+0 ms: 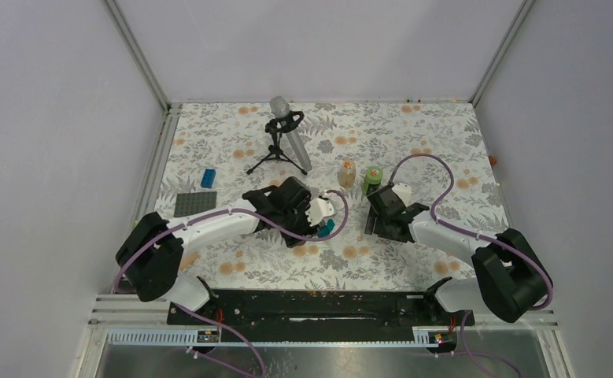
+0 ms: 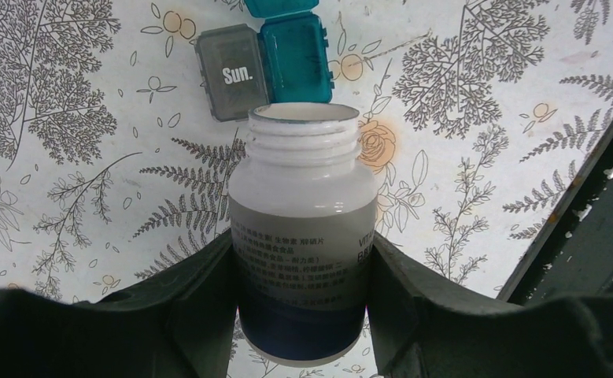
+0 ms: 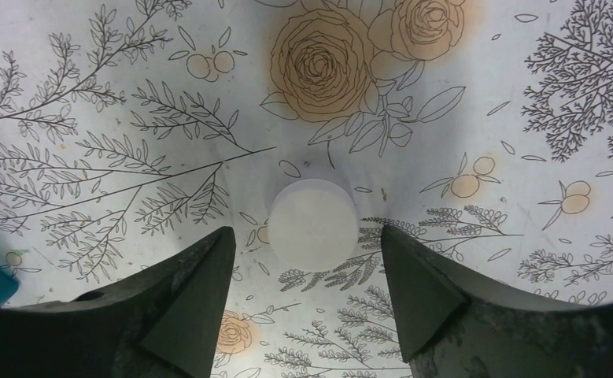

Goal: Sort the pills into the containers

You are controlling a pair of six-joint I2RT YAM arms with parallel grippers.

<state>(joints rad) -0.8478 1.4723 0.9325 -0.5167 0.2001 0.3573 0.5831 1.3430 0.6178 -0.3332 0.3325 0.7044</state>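
Gripping a white plastic bottle [image 2: 303,181] around its labelled body, the left tool [image 2: 301,250] was seen closed on it, the matte dark fingers [image 2: 193,307] pressed to both sides. The bottle's ribbed, threaded neck was left uncapped, and its round mouth was pointed toward a pill box [image 2: 265,63] lying nearby on the worktop [image 2: 75,197], which was covered by a smooth cloth printed with ferns and roses. A grey rounded-square section marked "Sun." was shown beside a glossy teal one. The right tool [image 3: 307,236] was held open above a flat, round white cap [image 3: 312,223] laid on the cloth. Its wedge-shaped fingers [image 3: 185,299] were set to either side, with a gap visible between each and the cap.
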